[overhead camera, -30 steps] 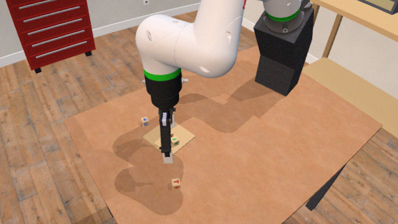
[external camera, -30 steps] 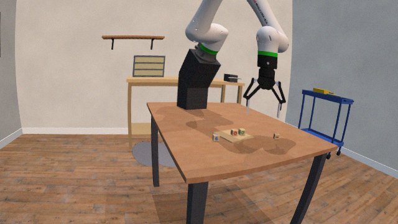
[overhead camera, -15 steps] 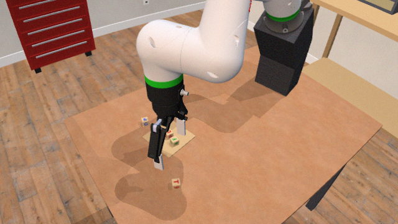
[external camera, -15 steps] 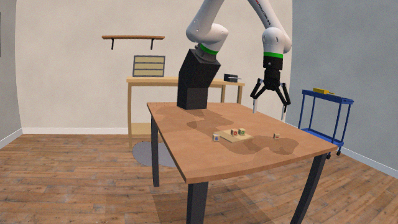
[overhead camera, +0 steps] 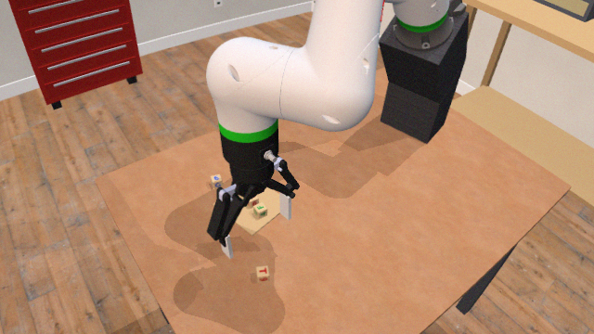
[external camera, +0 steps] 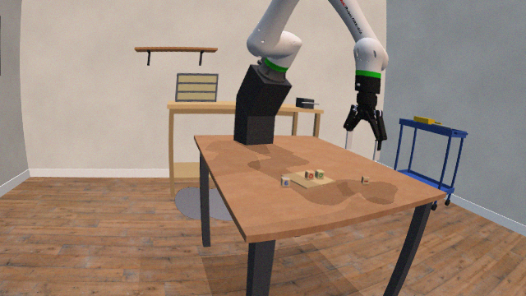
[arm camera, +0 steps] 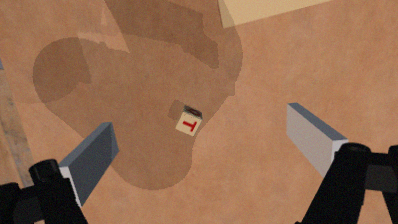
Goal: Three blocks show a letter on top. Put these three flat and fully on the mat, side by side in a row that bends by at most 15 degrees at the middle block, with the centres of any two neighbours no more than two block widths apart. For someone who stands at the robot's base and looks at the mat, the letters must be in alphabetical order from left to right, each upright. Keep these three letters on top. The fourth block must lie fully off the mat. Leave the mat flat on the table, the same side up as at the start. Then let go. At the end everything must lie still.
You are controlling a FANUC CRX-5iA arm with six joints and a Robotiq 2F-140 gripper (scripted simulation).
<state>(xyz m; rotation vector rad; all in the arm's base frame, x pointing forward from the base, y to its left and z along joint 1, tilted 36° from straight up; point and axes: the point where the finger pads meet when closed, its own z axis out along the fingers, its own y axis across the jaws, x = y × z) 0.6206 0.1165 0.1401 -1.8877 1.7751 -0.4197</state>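
Nearest in the top view, a small wooden cube with a red T on top (overhead camera: pixel 263 273) sits alone on the brown wooden tabletop (overhead camera: pixel 418 223), well apart from the pale tan square mat (overhead camera: pixel 251 222). The wrist view shows this cube (arm camera: pixel 189 123) centred between the two grey pads (arm camera: pixel 312 137) of the black two-finger tool (arm camera: pixel 200 150), far below them; a dark marking on its far side face is too blurred to read.

The tool (overhead camera: pixel 256 227) hangs released, fingers spread wide with nothing between them, high above the tabletop, as the exterior view shows (external camera: pixel 362 141).

Farther on, the mat is largely hidden by the tool's linkage in the top view, and only a corner of it (arm camera: pixel 260 12) enters the wrist view. On it a wooden cube with a green letter on top (overhead camera: pixel 260 211) is partly visible; beside it a wooden cube with a red mark (overhead camera: pixel 253 202) peeks out between the fingers, its letter not legible. In the exterior view both stand next to each other on the mat (external camera: pixel 300 182), the green-marked one (external camera: pixel 320 174) just beside the red-marked one (external camera: pixel 309 175); their top faces cannot be read there.

Beyond the mat, a wooden cube with blue markings (overhead camera: pixel 216 180) lies on the bare tabletop just off the mat's edge; its character is too small to make out.
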